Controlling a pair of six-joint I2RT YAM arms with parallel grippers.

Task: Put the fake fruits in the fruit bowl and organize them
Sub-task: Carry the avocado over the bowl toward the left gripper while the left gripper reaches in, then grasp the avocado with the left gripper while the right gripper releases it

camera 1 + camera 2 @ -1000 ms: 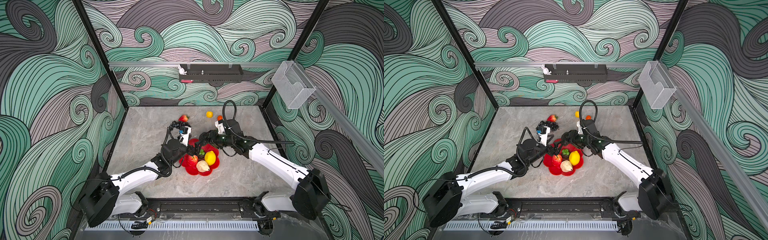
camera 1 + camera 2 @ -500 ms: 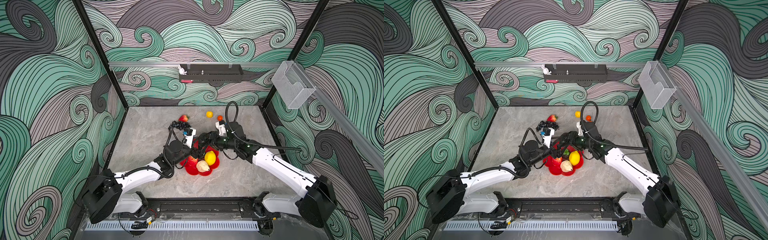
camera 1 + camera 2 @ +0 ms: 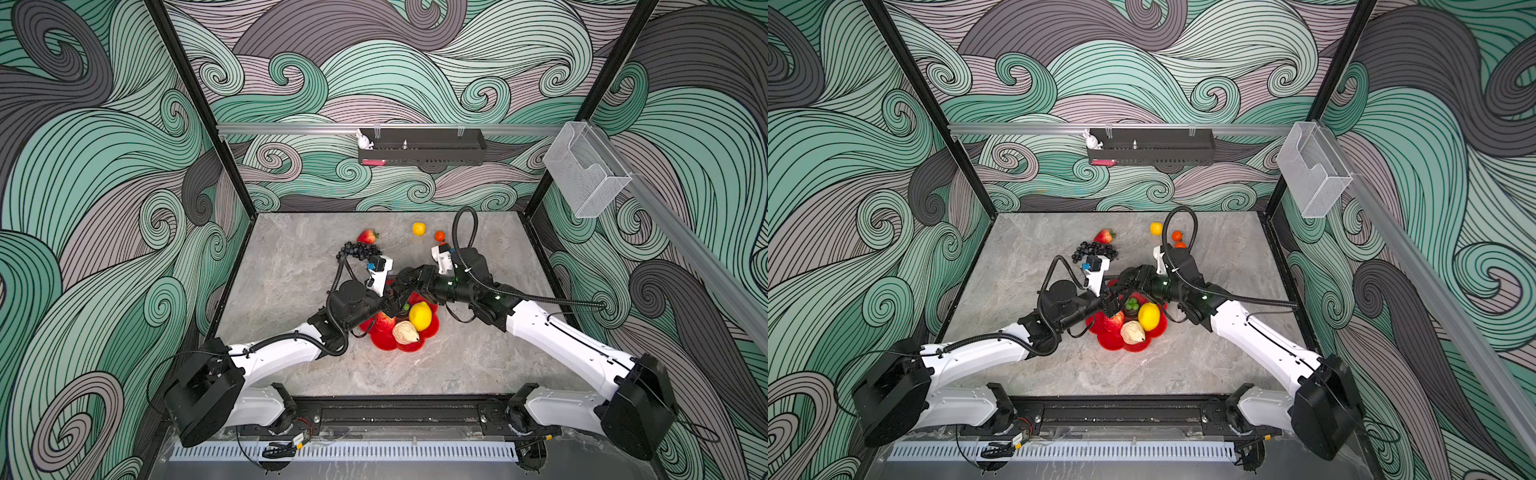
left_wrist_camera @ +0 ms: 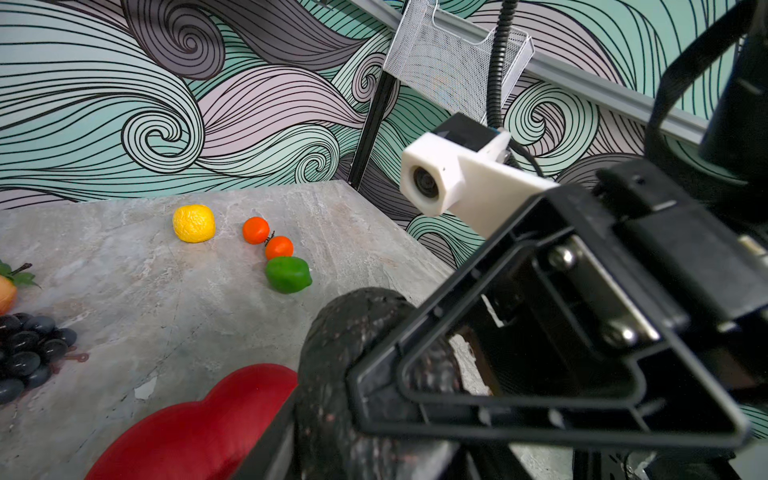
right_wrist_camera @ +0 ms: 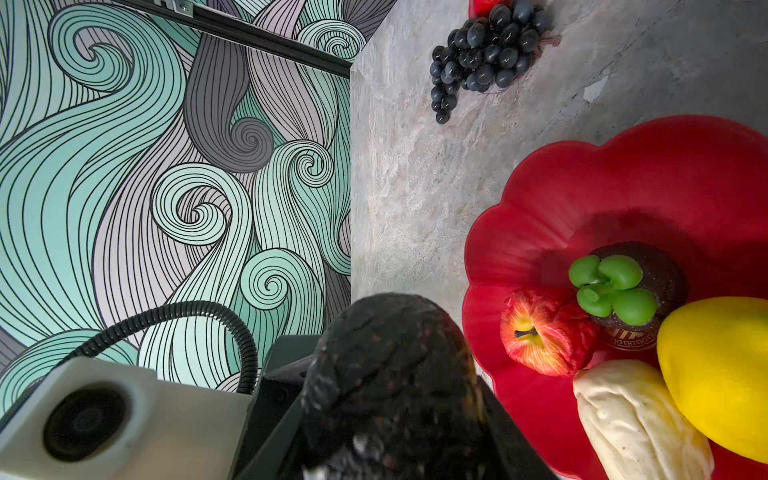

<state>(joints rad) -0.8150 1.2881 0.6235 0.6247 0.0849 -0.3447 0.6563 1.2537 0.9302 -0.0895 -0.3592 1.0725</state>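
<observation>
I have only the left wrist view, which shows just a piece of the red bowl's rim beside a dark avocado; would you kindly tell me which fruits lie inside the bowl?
Observer: Four lie in the fruit bowl: a red apple, a yellow lemon, a beige pear and a dark fruit with a green cap.
Operator: Thank you. Is there room in it for the avocado?
Observer: Yes. In the right wrist view the bowl's side toward the grapes is bare; the four fruits sit bunched on the opposite side.
</observation>
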